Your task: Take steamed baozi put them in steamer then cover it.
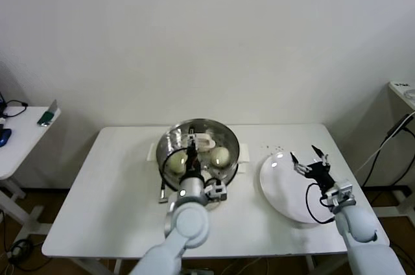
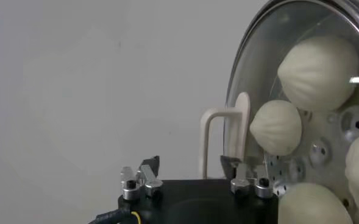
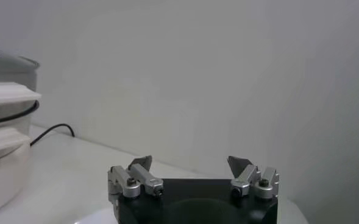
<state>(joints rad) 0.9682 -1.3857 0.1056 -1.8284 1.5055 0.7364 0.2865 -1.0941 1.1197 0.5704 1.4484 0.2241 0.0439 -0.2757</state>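
The steamer [image 1: 228, 139] stands at the table's middle with the glass cover [image 1: 170, 140] on it; the cover's cream-white bar handle [image 1: 203, 139] faces up. Baozi [image 1: 220, 155] show through the glass, and several show in the left wrist view [image 2: 318, 70] under the cover [image 2: 261, 55]. My left gripper [image 1: 192, 152] is open at the handle [image 2: 211, 131]; one leg of the handle stands between its fingers [image 2: 188, 163]. My right gripper [image 1: 306, 156] is open and empty above the white plate [image 1: 285, 194]; it also shows in the right wrist view [image 3: 190, 163].
A black cable [image 1: 162, 191] loops from my left gripper. The steamer's cream-white base [image 3: 2, 122] shows in the right wrist view. A side table [image 1: 26, 135] with small items stands at the far left. A wall rises behind the table.
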